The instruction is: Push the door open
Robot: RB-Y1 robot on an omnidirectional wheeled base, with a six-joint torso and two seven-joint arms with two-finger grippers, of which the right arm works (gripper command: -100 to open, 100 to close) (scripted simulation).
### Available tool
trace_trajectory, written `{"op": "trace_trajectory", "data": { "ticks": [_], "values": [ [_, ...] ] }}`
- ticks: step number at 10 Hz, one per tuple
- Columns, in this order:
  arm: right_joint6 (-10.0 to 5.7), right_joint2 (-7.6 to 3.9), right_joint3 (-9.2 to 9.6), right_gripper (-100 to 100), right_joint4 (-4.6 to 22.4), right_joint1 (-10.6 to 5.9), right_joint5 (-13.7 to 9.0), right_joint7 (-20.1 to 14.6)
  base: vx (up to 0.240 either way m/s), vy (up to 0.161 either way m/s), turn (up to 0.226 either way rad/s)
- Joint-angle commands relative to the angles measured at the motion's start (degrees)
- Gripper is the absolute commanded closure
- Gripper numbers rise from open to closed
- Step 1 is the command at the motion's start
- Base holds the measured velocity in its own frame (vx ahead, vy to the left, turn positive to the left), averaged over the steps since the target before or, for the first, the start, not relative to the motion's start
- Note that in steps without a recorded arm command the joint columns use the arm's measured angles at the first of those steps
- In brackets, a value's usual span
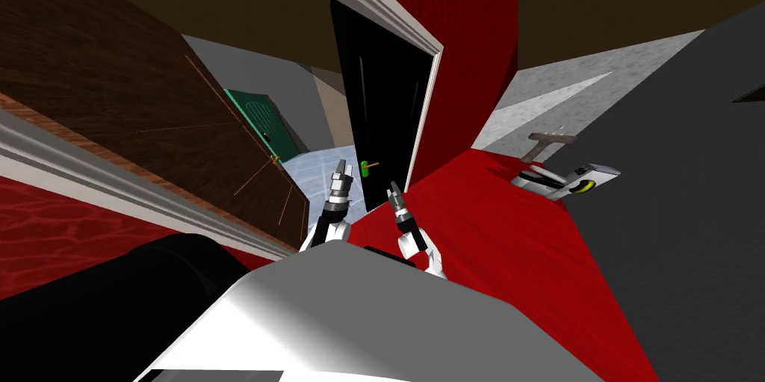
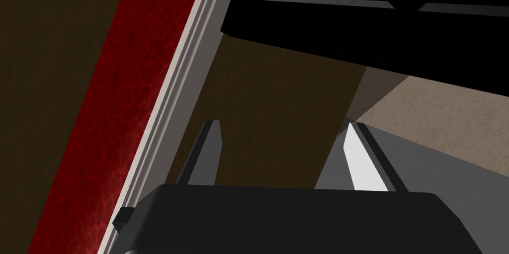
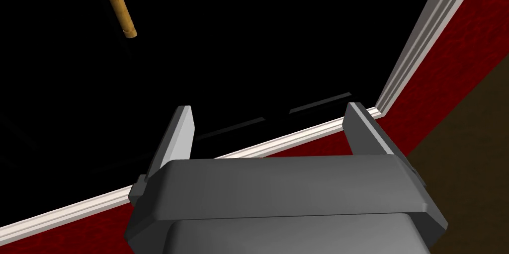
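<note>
Nearest to me, low in the frame centre, left gripper [image 1: 342, 173] is wide open and empty; right gripper [image 1: 392, 192] also, since a push needs no grasp, I think. Black door [image 1: 377, 93] stands just behind, upper centre, handle [image 1: 367, 168] between them.

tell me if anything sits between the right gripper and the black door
Nothing visible does. The open right gripper faces the black door directly, and the tan lever handle is off to one side.

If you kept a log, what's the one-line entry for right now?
black door: ajar | left gripper: open | right gripper: open, facing door | handle: untouched
</note>
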Motion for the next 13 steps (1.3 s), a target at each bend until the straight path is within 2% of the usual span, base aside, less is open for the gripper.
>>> {"op": "trace_trajectory", "data": {
  "ticks": [1, 3, 4, 7, 13],
  "values": [
    [0.58, 0.25, 1.29, -100, 1.9, -1.44, 0.0, -0.4, 0.148, 0.04, -0.043],
    [0.98, 0.25, 2.79, -100, 3.9, -2.73, 0.0, -0.9, 0.105, 0.01, -0.038],
    [1.35, 0.28, 4.22, -100, 5.7, -3.96, 0.0, -1.3, 0.114, 0.033, -0.062],
    [1.89, 0.35, 6.25, -100, 8.3, -5.7, 0.0, -2.0, 0.126, 0.026, -0.04],
    [3.64, 0.82, 12.94, -100, 16.9, -11.44, 0.0, -4.1, 0.177, 0.033, -0.055]
  ]
}}
